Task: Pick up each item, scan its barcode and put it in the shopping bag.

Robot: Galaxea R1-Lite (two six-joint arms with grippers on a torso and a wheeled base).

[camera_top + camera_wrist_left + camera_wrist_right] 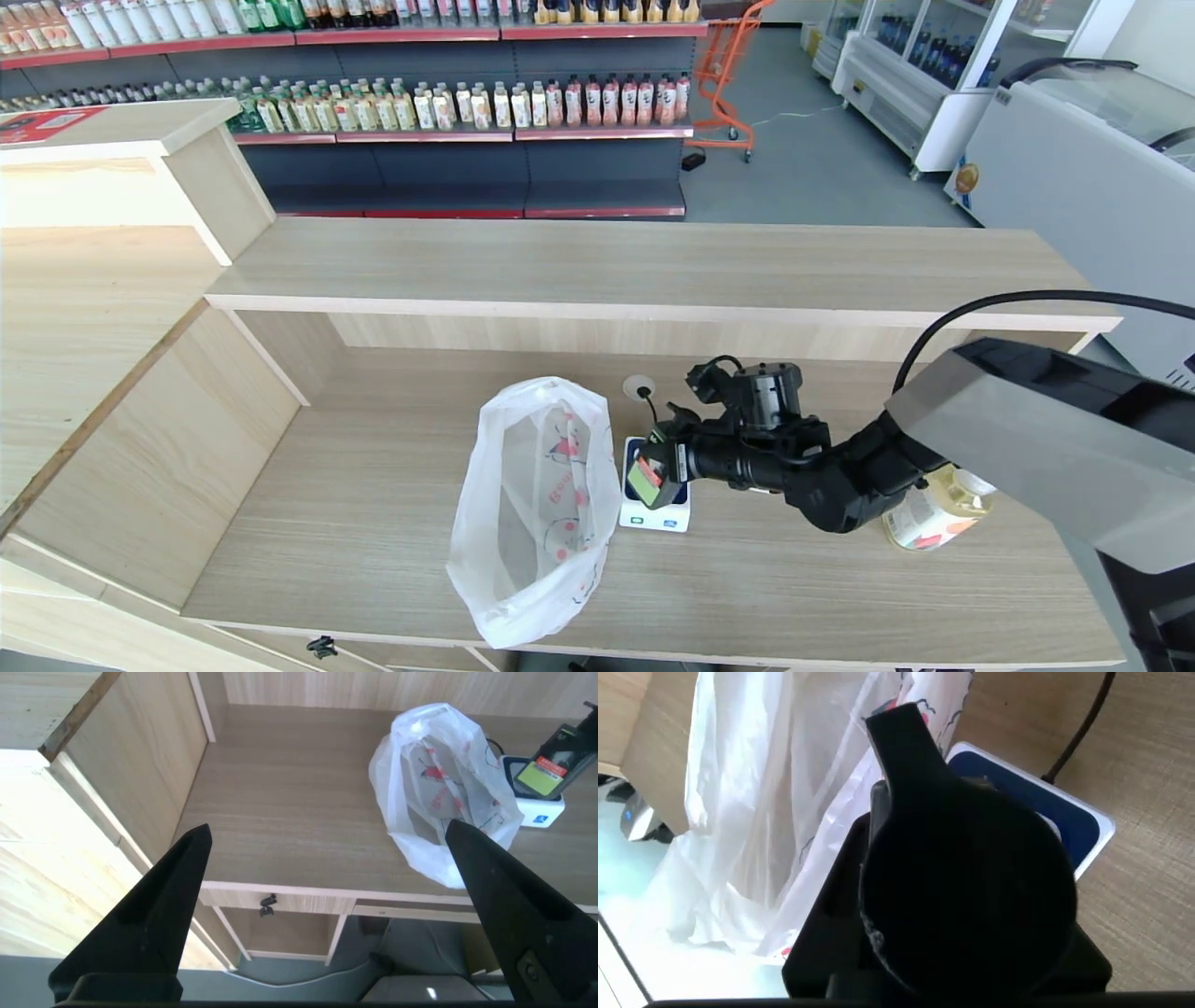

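Our right gripper (pixel 661 464) is clamped on a small green-and-red pack (pixel 642 483), holding it just above the white-and-blue scanner (pixel 655 516). Our left gripper (pixel 327 835) hangs with its fingers spread wide and nothing between them, off the front edge of the wooden counter (pixel 373 523). On that counter we see the white plastic shopping bag (pixel 532 504) sitting open, just beside the scanner. A bottle of yellowish liquid (pixel 938 518) is partly hidden behind our right arm.

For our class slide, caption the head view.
Right gripper holds a green-and-red item over the scanner, beside the open shopping bag.
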